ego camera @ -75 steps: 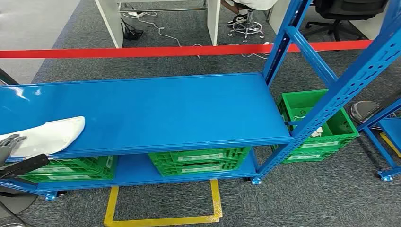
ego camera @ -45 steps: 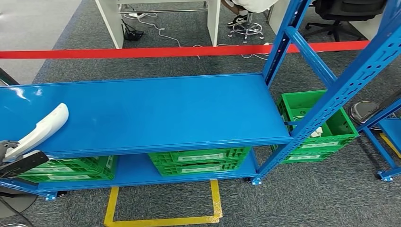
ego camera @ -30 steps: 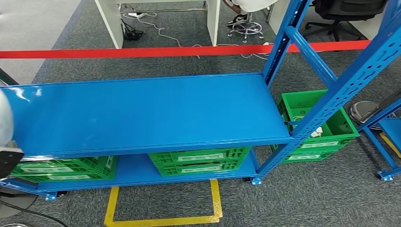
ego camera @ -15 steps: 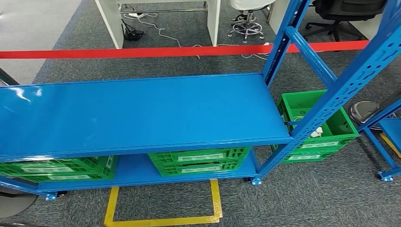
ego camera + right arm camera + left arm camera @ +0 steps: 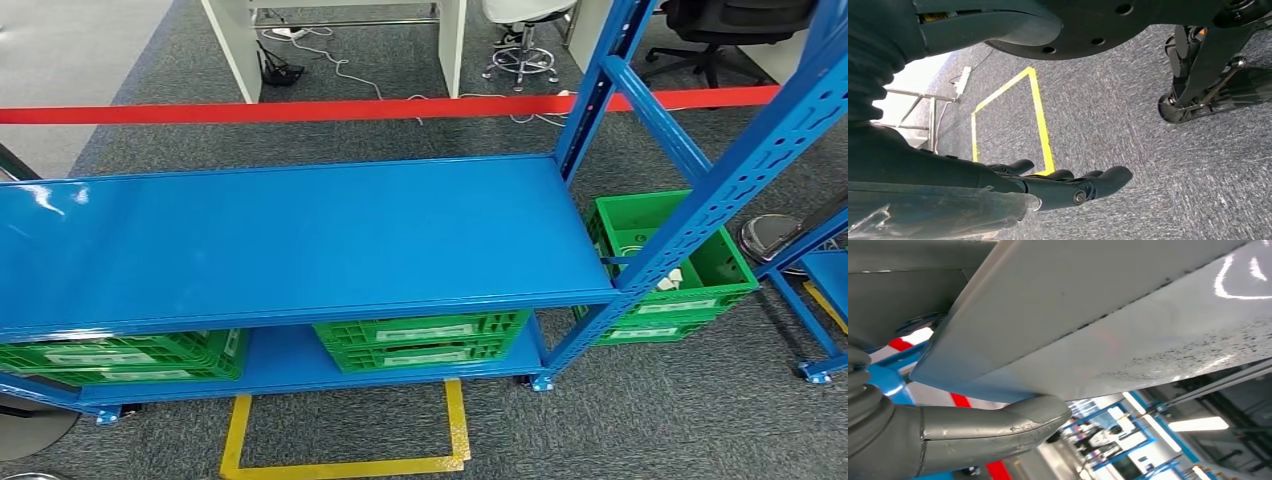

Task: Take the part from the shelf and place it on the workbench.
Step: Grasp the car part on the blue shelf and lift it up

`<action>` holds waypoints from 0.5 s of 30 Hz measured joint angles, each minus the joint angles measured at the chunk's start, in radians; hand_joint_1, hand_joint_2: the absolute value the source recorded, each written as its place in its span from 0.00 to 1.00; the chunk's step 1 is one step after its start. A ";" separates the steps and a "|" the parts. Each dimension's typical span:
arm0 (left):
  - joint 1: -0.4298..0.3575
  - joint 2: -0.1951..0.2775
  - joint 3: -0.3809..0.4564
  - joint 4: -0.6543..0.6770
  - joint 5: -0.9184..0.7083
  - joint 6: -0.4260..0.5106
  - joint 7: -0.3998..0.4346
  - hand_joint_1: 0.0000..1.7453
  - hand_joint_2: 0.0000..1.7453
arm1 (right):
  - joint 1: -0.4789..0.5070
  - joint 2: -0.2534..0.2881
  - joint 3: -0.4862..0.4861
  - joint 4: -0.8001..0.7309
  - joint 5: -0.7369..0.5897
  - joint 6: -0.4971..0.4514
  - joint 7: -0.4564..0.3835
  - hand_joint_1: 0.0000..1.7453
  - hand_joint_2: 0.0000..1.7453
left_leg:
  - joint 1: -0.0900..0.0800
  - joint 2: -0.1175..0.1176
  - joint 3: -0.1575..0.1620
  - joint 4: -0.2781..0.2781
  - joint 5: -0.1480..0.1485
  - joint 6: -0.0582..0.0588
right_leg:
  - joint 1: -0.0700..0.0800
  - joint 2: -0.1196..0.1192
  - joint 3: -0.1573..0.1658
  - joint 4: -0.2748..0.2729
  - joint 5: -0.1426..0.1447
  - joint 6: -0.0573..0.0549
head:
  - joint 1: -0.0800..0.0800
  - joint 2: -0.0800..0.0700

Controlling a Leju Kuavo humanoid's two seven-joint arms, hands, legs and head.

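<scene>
The blue shelf (image 5: pixel 300 240) stands in front of me in the head view, its top board bare. In the left wrist view a large white curved part (image 5: pixel 1108 325) lies close before the camera, and my left hand (image 5: pixel 948 435) holds it with the grey thumb pressed against its edge. My right hand (image 5: pixel 1063 182) hangs low over the grey carpet with its dark fingers stretched out and nothing in them.
Green crates (image 5: pixel 420 340) sit on the shelf's lower board, and another green crate (image 5: pixel 670 260) stands beyond its right post. Red tape (image 5: pixel 300 108) crosses the floor behind the shelf. A yellow floor marking (image 5: pixel 345 465) lies in front of it, and a yellow outline (image 5: pixel 1040 125) lies under my right hand.
My left hand lifted the white part off the shelf's left end, tilted it up and carried it out past the head view's left edge. The shelf top now lies bare.
</scene>
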 joint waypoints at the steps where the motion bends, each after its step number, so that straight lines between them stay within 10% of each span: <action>1: 0.005 -0.005 -0.004 -0.006 -0.003 0.009 -0.009 1.00 1.00 | -0.001 0.001 -0.001 0.000 -0.001 -0.001 0.000 0.00 1.00 | 0.000 0.000 0.000 0.000 0.000 0.000 | 0.000 0.000 0.000 0.000 0.000 0.000 | 0.000 0.000; 7: 0.028 -0.035 -0.026 -0.035 0.004 0.064 -0.055 1.00 1.00 | -0.008 0.008 -0.007 0.001 -0.002 -0.018 -0.003 0.00 1.00 | -0.002 0.002 0.009 -0.016 0.008 0.023 | -0.008 0.000 0.002 0.003 -0.006 0.020 | 0.000 0.000; 12: 0.033 -0.055 -0.041 -0.039 0.007 0.075 -0.061 1.00 1.00 | -0.012 0.008 -0.010 0.003 -0.002 -0.022 -0.004 0.00 1.00 | 0.007 0.007 0.011 -0.033 0.019 0.026 | -0.022 -0.001 -0.113 0.247 -0.131 0.047 | 0.004 0.000; 15: 0.034 -0.062 -0.047 -0.039 0.008 0.081 -0.061 1.00 1.00 | -0.013 0.008 -0.011 0.003 -0.002 -0.026 -0.004 0.00 1.00 | 0.020 0.006 0.008 -0.032 0.024 0.010 | -0.041 -0.001 -0.086 0.187 -0.059 0.070 | 0.004 0.000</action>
